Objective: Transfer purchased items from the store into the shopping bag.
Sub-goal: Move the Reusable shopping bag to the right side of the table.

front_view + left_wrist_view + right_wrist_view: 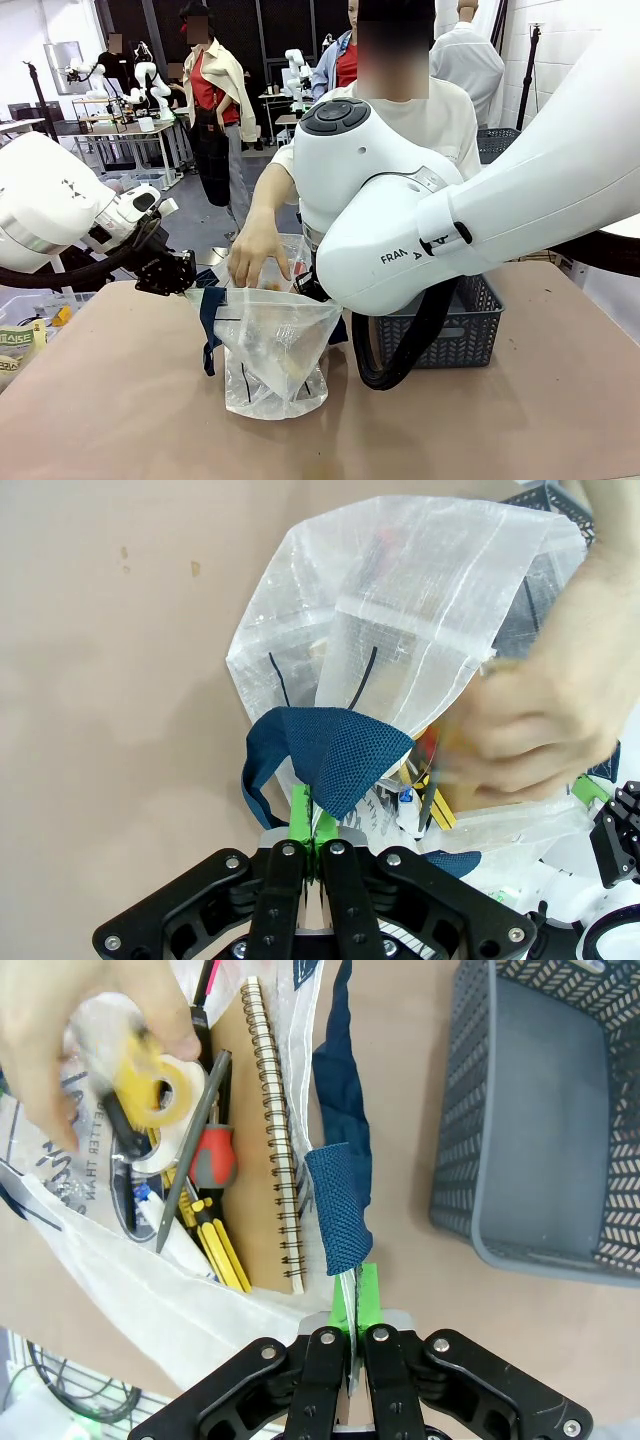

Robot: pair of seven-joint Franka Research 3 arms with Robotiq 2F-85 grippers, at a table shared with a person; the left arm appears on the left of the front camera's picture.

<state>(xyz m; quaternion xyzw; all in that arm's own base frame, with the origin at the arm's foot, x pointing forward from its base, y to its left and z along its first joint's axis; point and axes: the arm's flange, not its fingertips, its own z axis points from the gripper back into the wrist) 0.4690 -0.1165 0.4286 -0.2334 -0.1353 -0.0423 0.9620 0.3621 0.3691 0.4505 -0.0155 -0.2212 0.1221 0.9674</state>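
Right wrist view reveals a spiral notebook (265, 1140) inside the shopping bag (150, 1305).

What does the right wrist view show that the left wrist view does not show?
Right wrist view: inside the shopping bag, a spiral notebook, a red-handled screwdriver, a yellow tape roll in the person's hand, and the grey basket floor. Left wrist view: the bag's outer wall against the tan table. Both: the hand at the bag's mouth; the right gripper and the left gripper, each shut on a navy handle.
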